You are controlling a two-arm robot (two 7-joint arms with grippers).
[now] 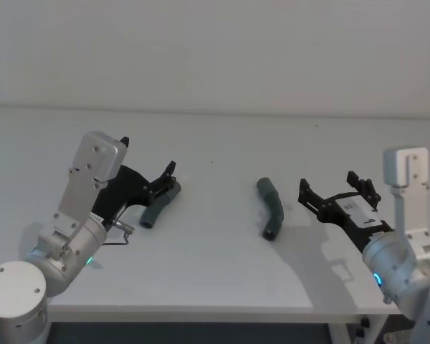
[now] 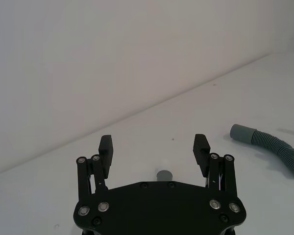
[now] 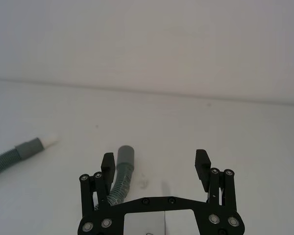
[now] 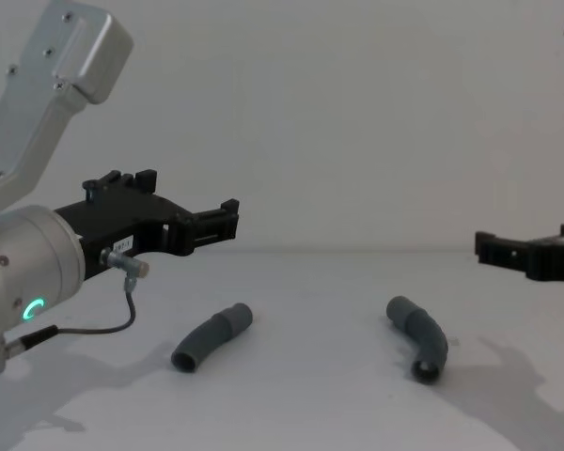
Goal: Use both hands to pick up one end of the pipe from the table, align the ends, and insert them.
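Observation:
Two dark grey bent pipe pieces lie apart on the white table (image 1: 215,143). The left piece (image 1: 156,206) (image 4: 211,336) is just under my left gripper (image 1: 165,181) (image 4: 227,224), which hovers open above it. Its end (image 2: 163,175) peeks out between the open fingers of that gripper (image 2: 153,147). The right piece (image 1: 270,208) (image 4: 419,336) lies at the table's middle, a short way left of my open right gripper (image 1: 330,188) (image 4: 493,249). In the right wrist view this piece (image 3: 123,167) sits by one finger of the gripper (image 3: 155,164). Neither gripper holds anything.
Each wrist view also shows the other pipe piece farther off (image 2: 272,147) (image 3: 14,154). A plain pale wall stands behind the table. The table's front edge (image 1: 201,309) runs close to both arm bases.

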